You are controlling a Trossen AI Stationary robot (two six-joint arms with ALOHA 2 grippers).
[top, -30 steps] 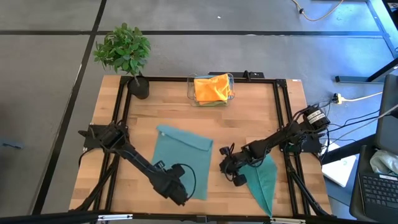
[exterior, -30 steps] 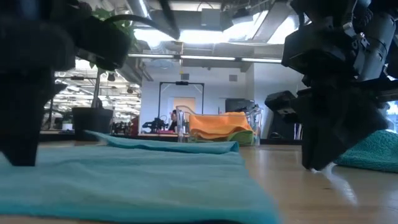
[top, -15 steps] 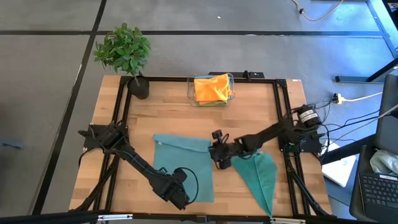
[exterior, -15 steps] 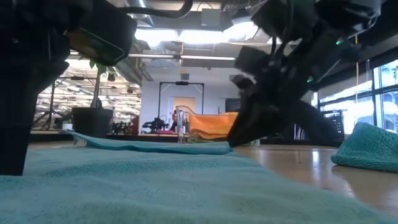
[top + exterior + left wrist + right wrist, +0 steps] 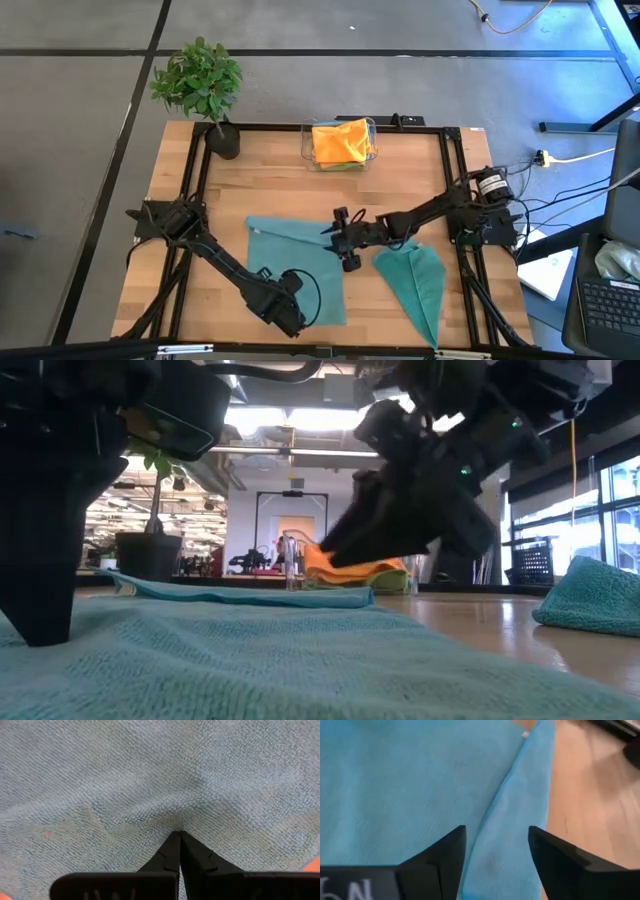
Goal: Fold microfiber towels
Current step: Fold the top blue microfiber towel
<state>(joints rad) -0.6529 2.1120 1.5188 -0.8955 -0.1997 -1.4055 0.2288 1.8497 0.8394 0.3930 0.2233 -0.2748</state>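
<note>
A teal microfiber towel (image 5: 295, 265) is spread flat on the near middle of the wooden table (image 5: 260, 185); a second teal towel (image 5: 415, 285), already folded into a triangle, lies to its right, apart from it; an orange towel (image 5: 340, 142) is heaped in the clear bin (image 5: 372, 150) at the far edge, with a sliver of green under it.

The left gripper (image 5: 283, 312) is pressed down on the near edge of the flat towel, its fingers (image 5: 172, 852) clenched together on the pile of the cloth (a pinch of fabric between the tips seems likely, though no fold is plainly seen between them); the right gripper (image 5: 340, 240) is held over the towel's far right corner, its fingers (image 5: 445, 855) spread wide with the doubled far edge of the cloth running between them, nothing yet grasped.

The step in hand is judged to be the taking hold of the flat towel for its first fold; next, the right fingers would need to be lowered and closed on that edge, so that both held points can be lifted and carried across together; a grip on only one layer could leave the fold skewed.
</note>
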